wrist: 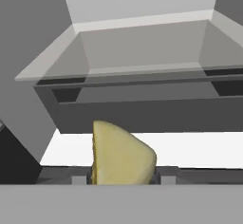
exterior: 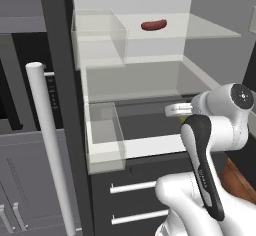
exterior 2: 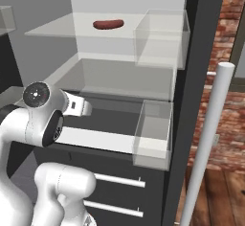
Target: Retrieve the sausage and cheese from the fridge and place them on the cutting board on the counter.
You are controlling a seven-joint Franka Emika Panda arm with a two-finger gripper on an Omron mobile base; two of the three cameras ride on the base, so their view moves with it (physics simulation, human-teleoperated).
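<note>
The fridge (exterior: 59, 55) stands open in front of me. A reddish-brown sausage (exterior: 153, 25) (exterior 2: 108, 24) lies on its upper glass shelf, far above my hand. In the hand view a pale yellow wedge of cheese (wrist: 121, 154) sits between my fingertips, with my gripper (wrist: 123, 178) shut on it. The hand (exterior: 178, 111) (exterior 2: 79, 106) hovers at the front of the lower shelf, just over the white ledge. The cutting board and the counter are out of view.
Clear door bins (exterior: 97, 37) (exterior 2: 158, 38) jut out on both doors. A long silver bar handle (exterior: 50, 145) (exterior 2: 208, 139) stands close on each side. Two drawers with silver pulls (exterior: 132, 186) lie below the shelves. A brick wall (exterior 2: 229, 76) is at the right.
</note>
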